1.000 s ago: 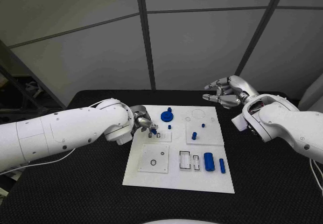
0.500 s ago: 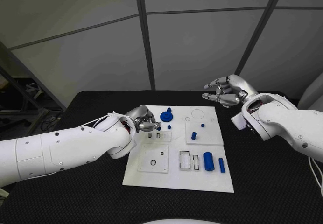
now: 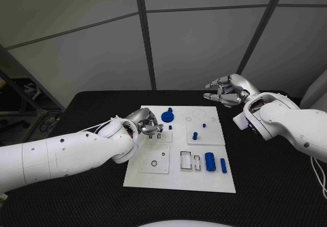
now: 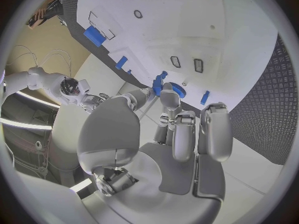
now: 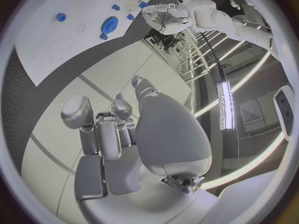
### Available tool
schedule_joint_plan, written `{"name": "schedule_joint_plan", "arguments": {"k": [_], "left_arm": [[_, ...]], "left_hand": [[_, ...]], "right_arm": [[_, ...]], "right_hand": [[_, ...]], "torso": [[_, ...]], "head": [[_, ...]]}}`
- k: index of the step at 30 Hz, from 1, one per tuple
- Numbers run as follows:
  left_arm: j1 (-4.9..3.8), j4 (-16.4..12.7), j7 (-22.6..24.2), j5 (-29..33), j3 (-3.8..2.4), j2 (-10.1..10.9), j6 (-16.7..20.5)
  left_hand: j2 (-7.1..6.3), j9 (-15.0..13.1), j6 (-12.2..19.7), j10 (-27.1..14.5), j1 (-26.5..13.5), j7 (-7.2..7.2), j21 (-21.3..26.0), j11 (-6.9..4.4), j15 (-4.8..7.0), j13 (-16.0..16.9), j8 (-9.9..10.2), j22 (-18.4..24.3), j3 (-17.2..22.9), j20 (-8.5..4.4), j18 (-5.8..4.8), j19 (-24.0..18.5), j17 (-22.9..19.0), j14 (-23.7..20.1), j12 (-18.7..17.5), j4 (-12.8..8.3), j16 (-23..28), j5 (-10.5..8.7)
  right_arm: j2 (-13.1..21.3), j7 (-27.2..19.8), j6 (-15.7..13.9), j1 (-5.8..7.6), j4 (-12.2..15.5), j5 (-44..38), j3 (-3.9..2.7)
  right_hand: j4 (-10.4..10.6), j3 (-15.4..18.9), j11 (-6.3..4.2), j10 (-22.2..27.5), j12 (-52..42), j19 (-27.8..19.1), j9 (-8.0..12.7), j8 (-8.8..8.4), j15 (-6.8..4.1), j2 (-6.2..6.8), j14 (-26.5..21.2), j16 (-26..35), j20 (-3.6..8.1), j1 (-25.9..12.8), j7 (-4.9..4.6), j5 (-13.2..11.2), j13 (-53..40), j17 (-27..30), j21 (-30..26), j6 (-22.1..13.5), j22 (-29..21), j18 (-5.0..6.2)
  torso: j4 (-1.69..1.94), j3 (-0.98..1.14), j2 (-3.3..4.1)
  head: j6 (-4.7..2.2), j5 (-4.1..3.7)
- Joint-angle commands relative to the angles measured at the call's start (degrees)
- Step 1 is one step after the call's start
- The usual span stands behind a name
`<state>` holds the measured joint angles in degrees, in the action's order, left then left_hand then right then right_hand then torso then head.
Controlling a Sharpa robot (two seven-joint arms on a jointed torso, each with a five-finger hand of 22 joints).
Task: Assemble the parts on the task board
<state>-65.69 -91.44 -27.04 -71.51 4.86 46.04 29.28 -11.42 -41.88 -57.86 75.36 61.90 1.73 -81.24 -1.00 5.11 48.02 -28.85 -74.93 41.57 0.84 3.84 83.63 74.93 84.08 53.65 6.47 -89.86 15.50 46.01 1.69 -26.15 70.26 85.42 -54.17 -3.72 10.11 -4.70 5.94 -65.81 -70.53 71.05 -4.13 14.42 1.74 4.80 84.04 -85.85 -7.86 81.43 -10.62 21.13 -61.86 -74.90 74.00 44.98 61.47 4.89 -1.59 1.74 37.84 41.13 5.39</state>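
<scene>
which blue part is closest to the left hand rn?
The small blue peg right at the left hand's fingertips; the round gear-like blue part, the blue cylinder and the other pegs lie farther right.

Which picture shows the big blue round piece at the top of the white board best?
The head view: the big blue round piece stands unhidden on the task board. In the left wrist view the left robot hand partly hides it. In the right wrist view it looks small.

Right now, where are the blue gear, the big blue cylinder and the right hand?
blue gear (image 3: 167, 118): head view, on its round toothed top.
big blue cylinder (image 3: 210, 161): head view, midway along its body.
right hand (image 3: 227, 92): head view, middle of the hand, raised past the board.
</scene>
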Motion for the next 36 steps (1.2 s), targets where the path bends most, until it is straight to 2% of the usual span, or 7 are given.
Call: {"name": "schedule_joint_plan", "arguments": {"k": [1,6,10,15,36], "left_arm": [[0.2,0.68,-0.7,-3.0,-0.03,-0.28,0.03],[0.53,1.54,-0.92,-3.38,-0.03,-0.75,-0.59],[0.68,2.01,-1.09,-3.47,-0.04,-1.1,-1.31],[0.86,2.6,-1.24,-3.51,-0.04,-1.49,-1.96],[0.94,3.46,-1.56,-3.52,-0.03,-2.2,-4.74]], "left_hand": [[-0.6,-0.09,-0.43,2.15,0.2,0.0,-0.25,-1.55,0.43,0.11,-0.32,-5.79,9.44,0.12,-1.11,0.49,15.07,5.92,0.39,-9.08,-0.14,0.31],[-0.64,-0.09,-0.46,2.23,0.21,-0.02,-0.37,-1.56,0.44,0.2,-0.35,-5.92,9.45,0.1,-1.15,0.58,15.07,5.92,0.48,-9.08,-0.14,0.38],[-0.67,-0.09,-0.49,2.29,0.21,-0.03,-0.45,-1.58,0.45,0.28,-0.37,-6.01,9.44,0.1,-1.17,0.63,15.07,5.92,0.56,-9.07,-0.14,0.43],[-0.69,-0.09,-0.51,2.33,0.21,-0.04,-0.49,-1.58,0.45,0.32,-0.39,-6.05,9.43,0.09,-1.19,0.67,15.07,5.92,0.61,-9.07,-0.14,0.46],[-0.83,-0.08,-0.57,2.48,0.19,-0.08,-0.55,-1.62,0.48,0.44,-0.45,-6.13,9.37,0.07,-1.2,0.72,15.07,5.92,0.75,-9.07,-0.14,0.54]], "right_arm": [[-0.1,-0.52,0.04,0.08,-0.04,-0.64,-0.03],[-0.19,-0.57,0.06,0.07,-0.14,-0.82,-0.03],[-0.22,-0.58,0.09,0.07,-0.17,-0.94,-0.03],[-0.23,-0.57,0.11,0.07,-0.17,-1.03,-0.03],[-0.41,-0.57,0.19,0.07,-0.24,-1.11,-0.03]], "right_hand": [[0.34,0.1,-0.17,-0.13,0.1,-0.29,0.09,0.27,-0.34,-0.01,3.71,0.3,0.22,-0.77,-0.09,0.25,-0.03,-6.41,-0.33,0.38,-0.01,1.12],[0.47,0.16,-0.18,-0.18,0.07,-0.29,0.09,0.32,-0.35,-0.05,3.72,0.3,0.23,-0.91,-0.08,0.28,-0.04,-6.43,-0.36,0.4,-0.03,1.12],[0.47,0.16,-0.18,-0.18,0.07,-0.29,0.09,0.32,-0.35,-0.05,3.72,0.3,0.23,-0.91,-0.08,0.28,-0.04,-6.43,-0.36,0.4,-0.03,1.12],[0.47,0.16,-0.18,-0.18,0.07,-0.29,0.09,0.32,-0.35,-0.05,3.72,0.3,0.23,-0.91,-0.08,0.28,-0.04,-6.43,-0.36,0.4,-0.03,1.12],[0.58,0.17,-0.19,-0.16,0.09,-0.27,0.1,0.36,-0.36,-0.14,3.72,0.31,0.24,-1.0,-0.07,0.35,0.0,-6.42,-0.37,0.4,-0.04,1.12]], "torso": [[0.03,0.04,0.02],[0.01,-0.02,-0.03],[-0.08,0.06,-0.02],[0.03,0.05,-0.01],[-0.02,0.07,0.0]], "head": [[0.16,-0.03],[0.27,-0.1],[0.36,-0.09],[0.46,-0.26],[0.86,-0.39]]}}
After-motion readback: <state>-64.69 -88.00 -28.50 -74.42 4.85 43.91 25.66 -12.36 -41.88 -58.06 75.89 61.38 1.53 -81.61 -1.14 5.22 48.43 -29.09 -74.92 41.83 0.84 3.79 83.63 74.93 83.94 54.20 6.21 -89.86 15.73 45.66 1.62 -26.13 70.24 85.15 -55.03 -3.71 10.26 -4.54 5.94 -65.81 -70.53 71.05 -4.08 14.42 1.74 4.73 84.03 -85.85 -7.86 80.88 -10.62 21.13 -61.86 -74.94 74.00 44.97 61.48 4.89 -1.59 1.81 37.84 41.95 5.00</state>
